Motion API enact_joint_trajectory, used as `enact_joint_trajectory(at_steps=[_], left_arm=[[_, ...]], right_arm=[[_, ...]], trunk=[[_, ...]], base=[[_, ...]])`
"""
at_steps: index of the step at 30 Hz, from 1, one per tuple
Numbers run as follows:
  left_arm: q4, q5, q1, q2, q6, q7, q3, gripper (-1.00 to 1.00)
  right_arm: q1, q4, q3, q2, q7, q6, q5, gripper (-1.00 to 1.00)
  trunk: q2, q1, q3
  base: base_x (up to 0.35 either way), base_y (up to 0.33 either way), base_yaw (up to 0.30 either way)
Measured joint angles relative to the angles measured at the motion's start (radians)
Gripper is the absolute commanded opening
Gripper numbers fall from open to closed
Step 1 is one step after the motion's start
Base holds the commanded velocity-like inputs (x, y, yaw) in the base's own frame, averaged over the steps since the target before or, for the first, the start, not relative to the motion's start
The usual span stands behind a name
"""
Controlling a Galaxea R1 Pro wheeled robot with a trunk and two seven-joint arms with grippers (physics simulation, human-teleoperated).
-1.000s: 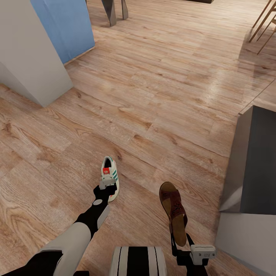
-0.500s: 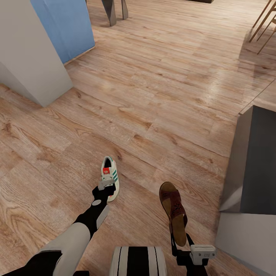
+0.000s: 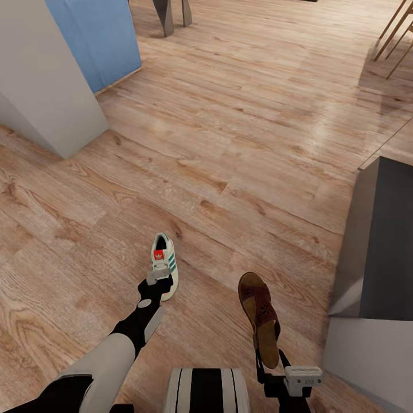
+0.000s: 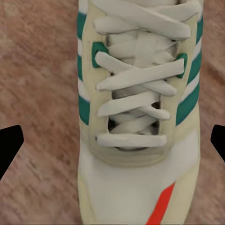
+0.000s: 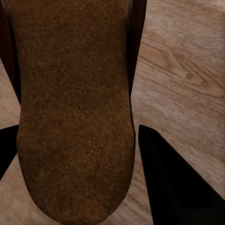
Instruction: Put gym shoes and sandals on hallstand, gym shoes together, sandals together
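Note:
One gym shoe [image 3: 164, 261], white with green stripes and a red-orange tongue patch, lies on the corridor floor [image 3: 241, 143]. My left gripper [image 3: 159, 280] hovers over its toe end. In the left wrist view the gym shoe's laces [image 4: 138, 93] sit between two black fingertips [image 4: 9, 145] that stand wide apart, clear of its sides. One dark brown sandal [image 3: 259, 315] points away from me, and my right gripper [image 3: 269, 360] is shut on its heel end. The right wrist view shows the sandal's footbed [image 5: 75, 93] squeezed between both fingers [image 5: 173, 183]. A low grey unit [image 3: 376, 246] stands at the right edge; I cannot tell whether it is the hallstand.
A light-grey wall corner [image 3: 46, 86] and a blue panel [image 3: 97, 40] stand at the far left. Dark furniture legs [image 3: 171, 16] are at the back, thin wooden legs [image 3: 396, 40] at the far right. Open plank floor stretches ahead between them.

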Motion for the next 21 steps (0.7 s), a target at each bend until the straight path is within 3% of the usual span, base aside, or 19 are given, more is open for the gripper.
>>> enact_joint_trajectory(at_steps=[21], left_arm=[[0.0,-0.002,0.0,-0.009,0.0,0.0,-0.005,1.0]], right_arm=[[0.0,0.0,0.0,0.0,0.0,0.0,0.001,-1.0]], trunk=[[0.0,0.0,-0.011]], base=[[0.0,0.0,0.0]])
